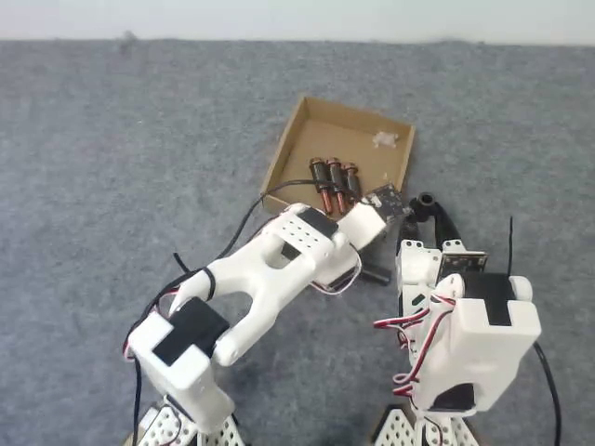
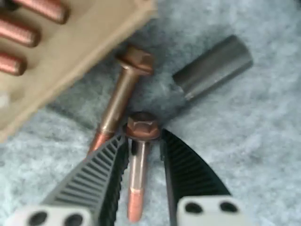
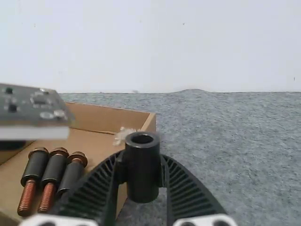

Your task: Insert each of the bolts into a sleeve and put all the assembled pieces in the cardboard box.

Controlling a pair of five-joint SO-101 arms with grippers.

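so in the high view both arms come up from the bottom edge, left arm [image 1: 270, 279] slanting toward the middle of the frame and right arm [image 1: 465, 334] at lower right. the left pincer [image 2: 143, 136] sits low over the grey worktop [image 1: 112, 139] around a copper bolt [image 2: 138, 179], head out at the tip end, and honestly I can't tell if it's clamping it or just straddling it. just past that head lies a second bolt [image 2: 123, 92], its own head close to the box wall, and a loose dark sleeve [image 2: 211, 66] lies on the carpet near it, apart from both bolts. the right pincer [image 3: 141, 160] is pinching another sleeve [image 3: 141, 181], held upright with the open bore up, a bit right of centre in the high view. behind all that, upper middle of the frame, is the cardboard box [image 1: 346, 130] with three assembled pieces [image 1: 333, 181] lying side by side against its near side, and a small white scrap [image 1: 384, 139] by the far corner
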